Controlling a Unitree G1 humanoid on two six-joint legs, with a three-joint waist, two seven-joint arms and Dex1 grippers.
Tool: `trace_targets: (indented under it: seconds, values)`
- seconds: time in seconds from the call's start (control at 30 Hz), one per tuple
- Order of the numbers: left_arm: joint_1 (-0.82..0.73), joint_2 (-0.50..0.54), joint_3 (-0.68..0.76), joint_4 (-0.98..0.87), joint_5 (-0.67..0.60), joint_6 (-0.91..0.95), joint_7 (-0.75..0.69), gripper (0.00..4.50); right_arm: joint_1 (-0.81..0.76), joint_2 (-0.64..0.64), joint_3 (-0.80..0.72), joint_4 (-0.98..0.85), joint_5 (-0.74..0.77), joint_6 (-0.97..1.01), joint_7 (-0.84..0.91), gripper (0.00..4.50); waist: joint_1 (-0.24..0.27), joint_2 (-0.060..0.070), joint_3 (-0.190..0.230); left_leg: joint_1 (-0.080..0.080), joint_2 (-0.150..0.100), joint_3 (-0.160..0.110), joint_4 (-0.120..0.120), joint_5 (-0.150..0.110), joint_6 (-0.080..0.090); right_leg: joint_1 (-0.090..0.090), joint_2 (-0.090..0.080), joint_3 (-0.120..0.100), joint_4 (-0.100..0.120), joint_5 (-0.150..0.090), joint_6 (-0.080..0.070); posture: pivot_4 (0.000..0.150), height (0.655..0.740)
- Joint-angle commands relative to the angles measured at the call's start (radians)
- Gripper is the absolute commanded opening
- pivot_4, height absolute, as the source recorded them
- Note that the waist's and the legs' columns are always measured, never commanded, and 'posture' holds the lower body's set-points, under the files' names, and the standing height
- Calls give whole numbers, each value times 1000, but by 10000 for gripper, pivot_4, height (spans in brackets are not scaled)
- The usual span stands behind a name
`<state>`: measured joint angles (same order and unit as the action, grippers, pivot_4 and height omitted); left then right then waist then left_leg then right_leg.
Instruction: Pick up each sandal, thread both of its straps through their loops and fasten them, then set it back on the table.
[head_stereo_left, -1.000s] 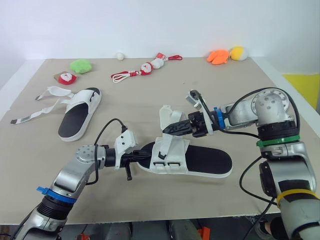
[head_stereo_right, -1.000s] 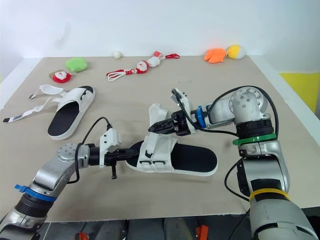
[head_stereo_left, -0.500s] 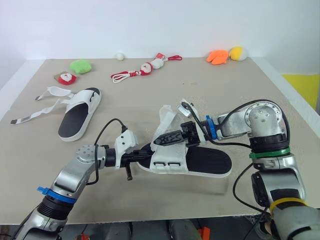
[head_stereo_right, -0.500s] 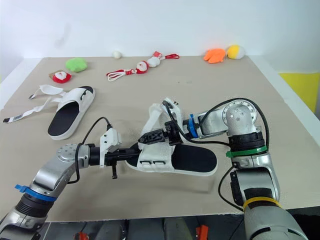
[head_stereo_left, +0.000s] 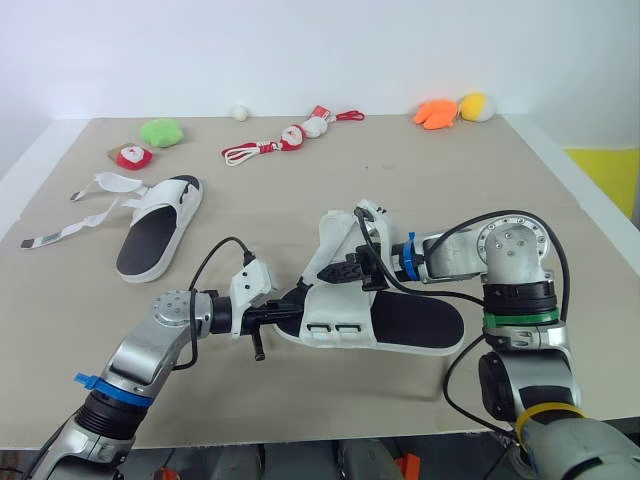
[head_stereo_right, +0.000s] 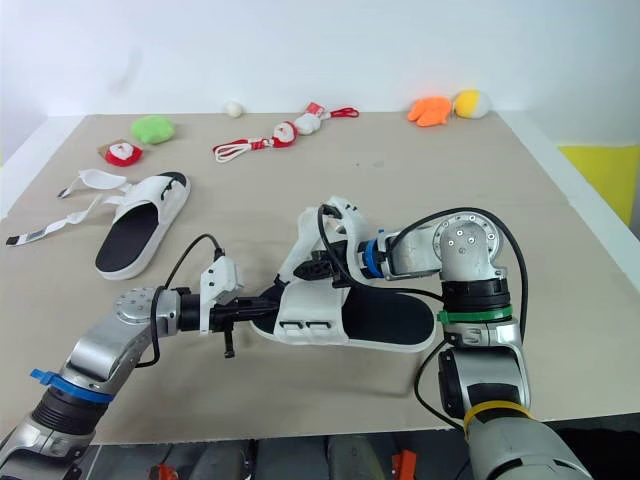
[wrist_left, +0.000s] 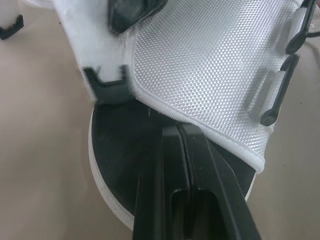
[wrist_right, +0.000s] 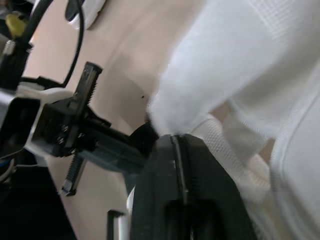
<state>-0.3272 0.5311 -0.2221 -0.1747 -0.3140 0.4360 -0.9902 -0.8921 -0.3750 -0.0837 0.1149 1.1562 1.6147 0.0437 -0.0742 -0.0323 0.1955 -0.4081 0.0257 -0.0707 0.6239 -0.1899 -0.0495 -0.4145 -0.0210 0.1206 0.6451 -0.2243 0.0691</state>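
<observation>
A white sandal with a black footbed (head_stereo_left: 405, 322) lies mid-table, its white mesh strap flap (head_stereo_left: 335, 245) standing up. My left gripper (head_stereo_left: 287, 311) is shut and empty at the sandal's toe edge; in the left wrist view its fingers (wrist_left: 197, 150) press on the black footbed (wrist_left: 125, 135) beside the mesh strap (wrist_left: 210, 65). From the right, my right gripper (head_stereo_left: 347, 272) reaches in and is shut on the strap; in the right wrist view its fingertips (wrist_right: 165, 150) meet the white strap (wrist_right: 235, 65). The second sandal (head_stereo_left: 160, 225) lies at the far left with its straps (head_stereo_left: 75, 215) spread loose.
Small toys line the far edge: a green plush (head_stereo_left: 161, 131), a red-and-white toy (head_stereo_left: 132, 156), a rope toy (head_stereo_left: 270, 145), an orange plush (head_stereo_left: 436, 113), a yellow one (head_stereo_left: 475, 106) and a white ball (head_stereo_left: 239, 112).
My right gripper moved left and down onto the upright strap and went from open to shut. The left gripper and the far sandal stayed put.
</observation>
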Motion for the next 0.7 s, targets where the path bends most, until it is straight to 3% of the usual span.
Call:
trace_targets:
  seconds: [0.03, 0.3, 0.4, 0.63, 0.7]
  values:
    - [18, 1, -40, 23, 25, 21, 2, 0, -7, 7, -38, -36, -19, 0, 4, 285, 0, 0, 0, 0, 0, 0, 0, 0, 0, 0, 0, 0, 0, 0, 0, 1500, 7400]
    - [25, 0, -38, 17, 23, 23, 7, 0, -7, -43, -25, -39, 127, 0, 52, 285, 0, 0, 0, 0, 0, 0, 0, 0, 0, 0, 0, 0, 0, 0, 0, 1500, 7400]
    - [36, -1, -35, 9, 21, 25, 12, 0, 18, -105, -5, -119, 191, 0, 32, 9587, 0, 0, 0, 0, 0, 0, 0, 0, 0, 0, 0, 0, 0, 0, -1, 1500, 7400]
    - [50, -5, -38, 5, 21, 25, 12, 0, 38, -193, 6, -194, 339, 0, -6, 44110, -1, 0, 0, 0, 0, 0, -2, 0, 0, 0, 0, 0, -1, -1, -1, 1500, 7400]
    - [48, -6, -39, 7, 21, 25, 11, 0, 37, -191, 5, -190, 367, 0, -28, 44687, -1, 0, 0, 0, 0, 0, -2, 0, 0, 0, 0, 0, -1, -1, -1, 1500, 7400]
